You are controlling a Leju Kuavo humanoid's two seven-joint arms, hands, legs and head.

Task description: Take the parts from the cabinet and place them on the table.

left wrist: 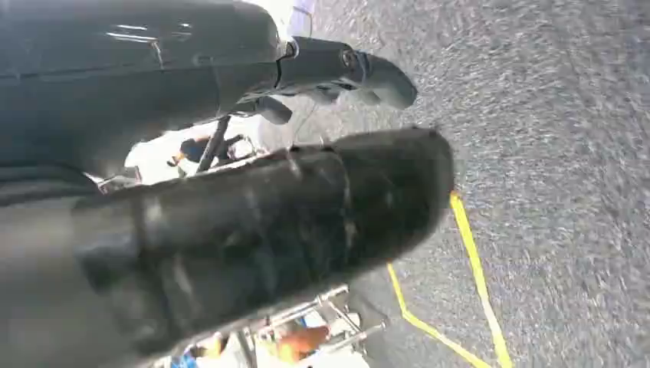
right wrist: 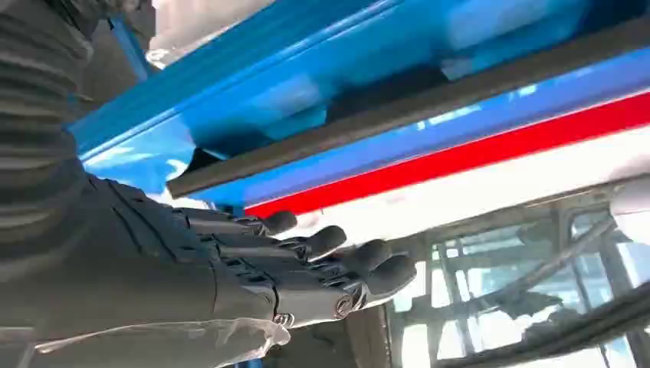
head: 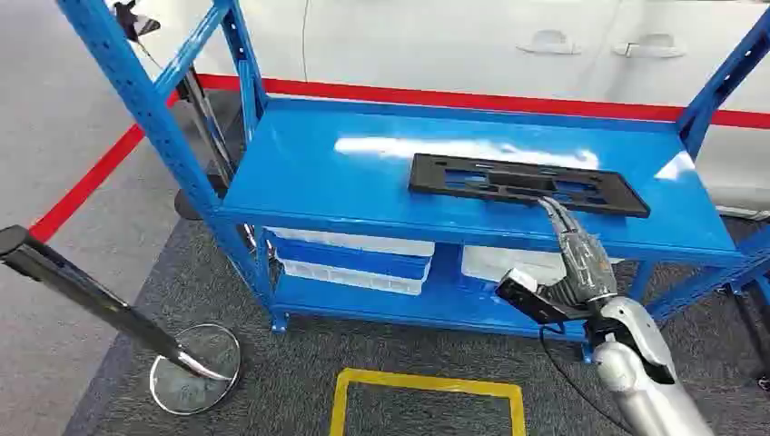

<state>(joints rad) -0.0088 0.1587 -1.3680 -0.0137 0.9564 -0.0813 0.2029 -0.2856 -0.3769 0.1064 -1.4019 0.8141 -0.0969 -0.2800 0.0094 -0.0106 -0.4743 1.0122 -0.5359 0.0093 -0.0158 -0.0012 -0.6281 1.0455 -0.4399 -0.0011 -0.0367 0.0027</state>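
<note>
While reaching up from below with the right hand [head: 574,254], stretching its fingers [right wrist: 337,264] straight out toward the near edge of the black plastic frame part [head: 527,182]. Holding those fingers extended and side by side, clasping nothing. Hard to say from the head view whether the fingertips are actually touching the part or just short of it. Looking up from the right wrist, seeing the part's dark edge just above the fingers.

Finding the part lying flat on the top shelf [head: 327,173] of the blue steel rack [head: 145,109], toward the right half, long side running across. Spotting white bins [head: 350,259] tucked on the lower shelf beneath.

Hanging low with the left hand [left wrist: 253,222] over the grey carpet [left wrist: 567,153], too blurred and close to tell whether it is open or closed.

Noting a yellow tape square [head: 427,400] on the floor in front of the rack, a leaning black post on a round metal base [head: 195,368] at left, and a white car [head: 549,41] behind a red line [head: 454,95].
</note>
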